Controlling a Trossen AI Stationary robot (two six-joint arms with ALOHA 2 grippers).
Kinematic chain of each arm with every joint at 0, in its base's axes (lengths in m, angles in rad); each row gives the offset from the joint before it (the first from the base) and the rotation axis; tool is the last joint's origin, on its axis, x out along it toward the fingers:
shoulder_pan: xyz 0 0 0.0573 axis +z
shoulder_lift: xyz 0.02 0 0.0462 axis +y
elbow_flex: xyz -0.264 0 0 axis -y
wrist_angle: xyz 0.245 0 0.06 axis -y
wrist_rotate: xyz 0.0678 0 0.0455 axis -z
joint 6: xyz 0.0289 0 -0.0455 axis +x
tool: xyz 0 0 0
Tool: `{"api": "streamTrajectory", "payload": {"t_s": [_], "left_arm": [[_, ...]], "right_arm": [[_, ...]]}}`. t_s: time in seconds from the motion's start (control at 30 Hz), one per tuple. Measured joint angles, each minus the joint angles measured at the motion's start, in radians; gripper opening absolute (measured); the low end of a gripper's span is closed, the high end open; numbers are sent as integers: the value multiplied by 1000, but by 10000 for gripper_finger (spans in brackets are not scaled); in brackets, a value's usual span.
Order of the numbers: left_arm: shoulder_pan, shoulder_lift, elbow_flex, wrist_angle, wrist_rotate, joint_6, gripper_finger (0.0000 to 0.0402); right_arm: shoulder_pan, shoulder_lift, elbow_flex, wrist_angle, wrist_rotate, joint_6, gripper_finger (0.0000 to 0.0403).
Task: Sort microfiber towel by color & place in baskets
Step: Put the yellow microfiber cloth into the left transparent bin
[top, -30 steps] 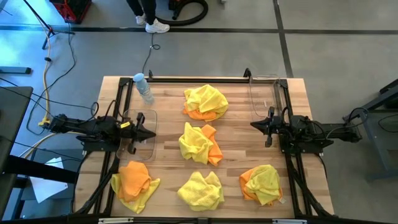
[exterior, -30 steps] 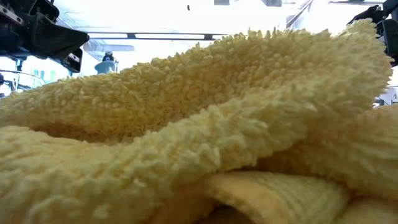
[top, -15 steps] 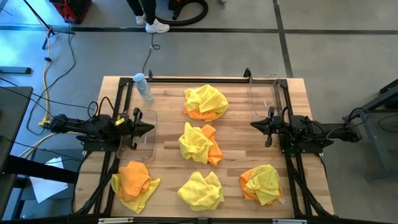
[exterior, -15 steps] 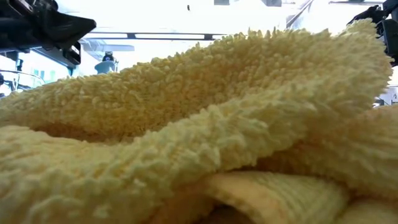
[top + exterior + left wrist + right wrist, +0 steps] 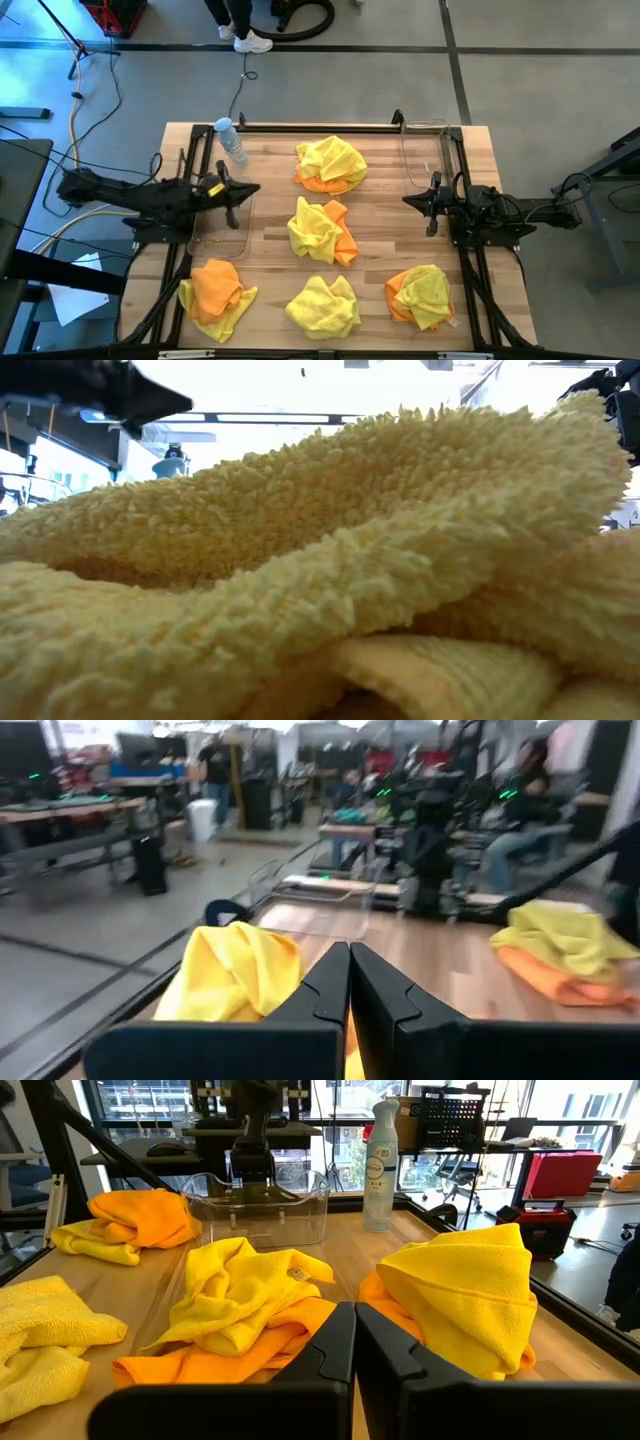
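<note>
You have the wooden worktop [image 5: 270,215] carrying five heaps of microfiber towel: 12 o'clock [image 5: 331,164], centre [image 5: 321,229], 8 o'clock [image 5: 215,291], 6 o'clock [image 5: 322,304] and 4 o'clock [image 5: 422,295]. One clear basket [image 5: 222,215] sits at 9 o'clock, the other [image 5: 424,152] at 2 o'clock. The left end effector [image 5: 252,188] is clenched, empty, over the 9 o'clock basket. The right end effector [image 5: 409,201] is clenched, empty, at 3 o'clock. A bottle [image 5: 231,140] stands at 11 o'clock.

A yellow towel [image 5: 330,560] blocks the low view.
</note>
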Motion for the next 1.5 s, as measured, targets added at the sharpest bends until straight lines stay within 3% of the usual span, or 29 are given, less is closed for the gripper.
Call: {"api": "streamTrajectory", "payload": {"t_s": [0.13,0.4,0.6,0.8,1.03,1.2,1.5], "left_arm": [[1,209,157,-2,-64,0,0],[1,578,530,9,-23,-3,0],[60,801,793,-18,-127,8,3],[164,984,1092,-357,-26,-28,41],[306,1229,1431,-853,147,-141,127],[382,1390,1527,-978,190,-175,168],[462,1565,1564,-1013,203,-207,172]], "right_arm": [[0,0,0,0,0,0,0],[0,0,0,0,0,0,0],[0,0,0,0,0,0,0],[0,0,0,0,0,0,0],[0,0,0,0,0,0,0],[0,0,0,0,0,0,0],[0,0,0,0,0,0,0]]}}
